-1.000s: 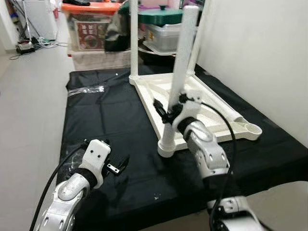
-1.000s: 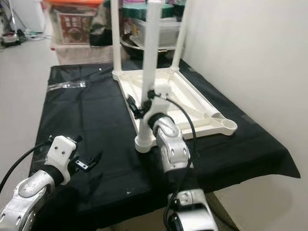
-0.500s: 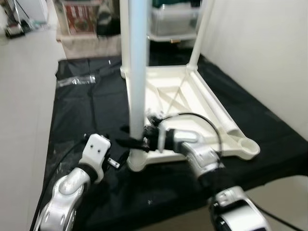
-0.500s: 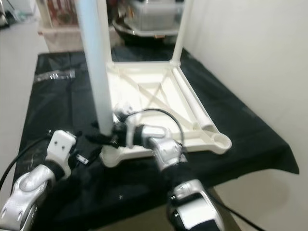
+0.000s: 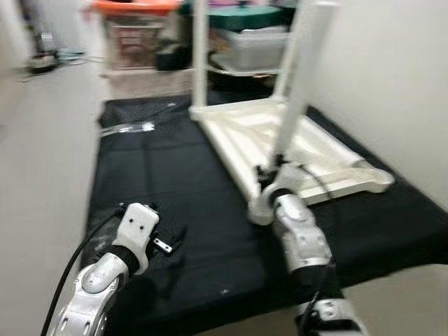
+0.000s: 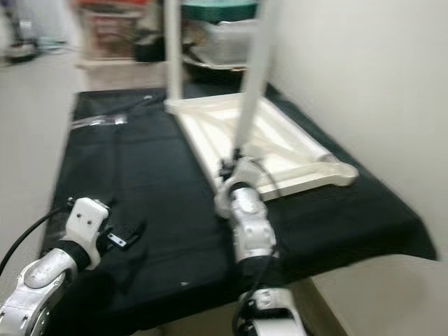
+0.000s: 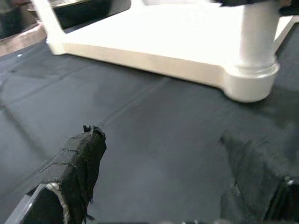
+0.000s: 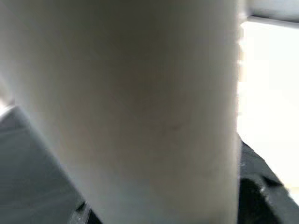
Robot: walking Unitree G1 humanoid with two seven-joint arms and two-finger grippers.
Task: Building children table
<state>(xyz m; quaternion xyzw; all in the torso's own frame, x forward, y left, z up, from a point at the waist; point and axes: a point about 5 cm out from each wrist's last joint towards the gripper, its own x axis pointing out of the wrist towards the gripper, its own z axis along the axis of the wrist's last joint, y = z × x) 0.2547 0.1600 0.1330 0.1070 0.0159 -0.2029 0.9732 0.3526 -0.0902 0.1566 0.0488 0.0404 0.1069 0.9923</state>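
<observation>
Upturned children table (image 5: 294,143) lies on the black-covered tabletop (image 5: 168,182). Right tool (image 5: 269,175) clamps the near-corner leg (image 5: 297,91) low down, probably to seat it in its socket. Left tool (image 7: 163,186) hovers, fingers apart, empty, nearby.

I see a black cloth (image 5: 175,182) covering the low platform, its far left corner lying near a strip of clear plastic wrap (image 5: 129,128) that rests flat on the cloth. Past the platform's far edge I can make out a storage box with an orange lid (image 5: 136,31), and to its right a clear plastic bin (image 5: 252,50) with something dark green (image 5: 245,17) on top of it; blur keeps me from telling more. A pale wall (image 5: 392,84) runs along the platform's right edge. Light grey floor (image 5: 42,161) lies off the left edge, with tangled cables (image 5: 52,56) far back.
</observation>
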